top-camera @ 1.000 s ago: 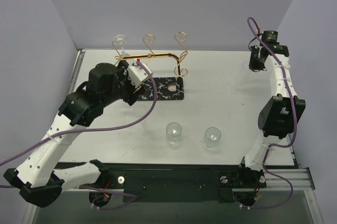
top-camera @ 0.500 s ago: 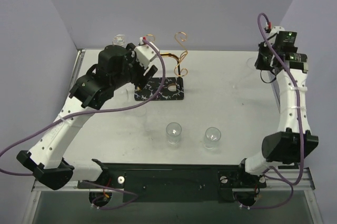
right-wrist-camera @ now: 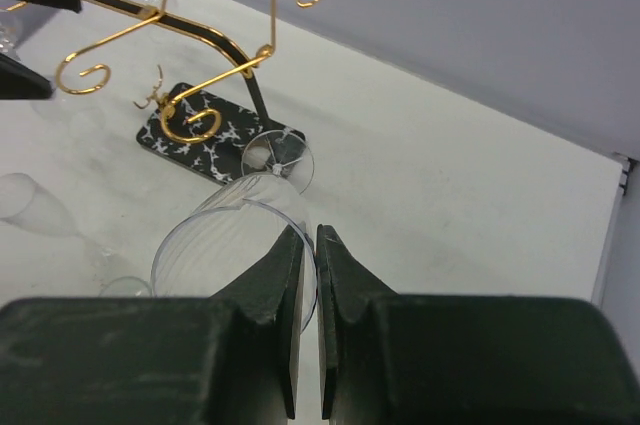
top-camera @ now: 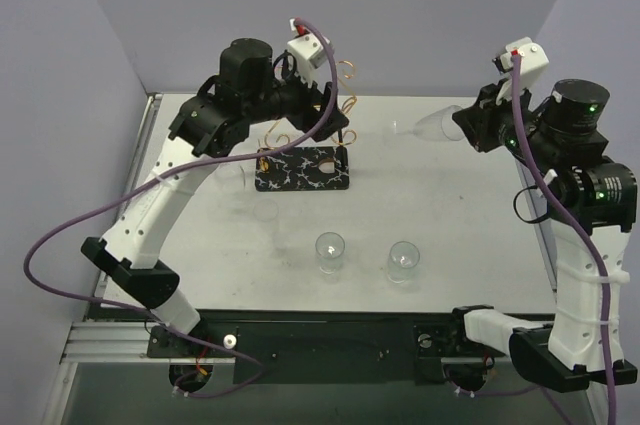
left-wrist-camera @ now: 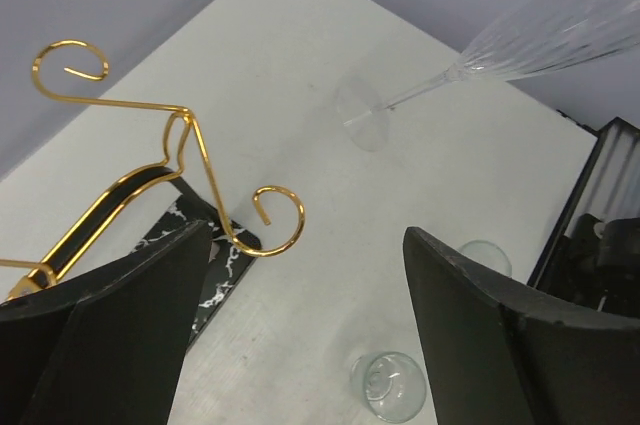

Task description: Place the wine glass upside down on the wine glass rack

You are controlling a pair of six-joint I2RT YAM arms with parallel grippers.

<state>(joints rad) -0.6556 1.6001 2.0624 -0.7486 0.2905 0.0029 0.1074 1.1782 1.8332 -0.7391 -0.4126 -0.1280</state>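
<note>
Top external view: the right gripper [top-camera: 462, 125] is clamped on the wine glass [top-camera: 425, 127], which hangs in the air, well apart from the wine glass rack [top-camera: 300, 170] and off to that gripper's left. The glass lies about level, foot leading toward the rack and bowl at the fingers (they seem to pinch the bowl wall at its rim, though clear glass makes this hard to read). From the right wrist, the foot points at the rack's near end loop. The left gripper [top-camera: 322, 110] hovers over the rack, jaws spread and holding nothing; it is nearer the rack, but the right arm carries the glass.
</note>
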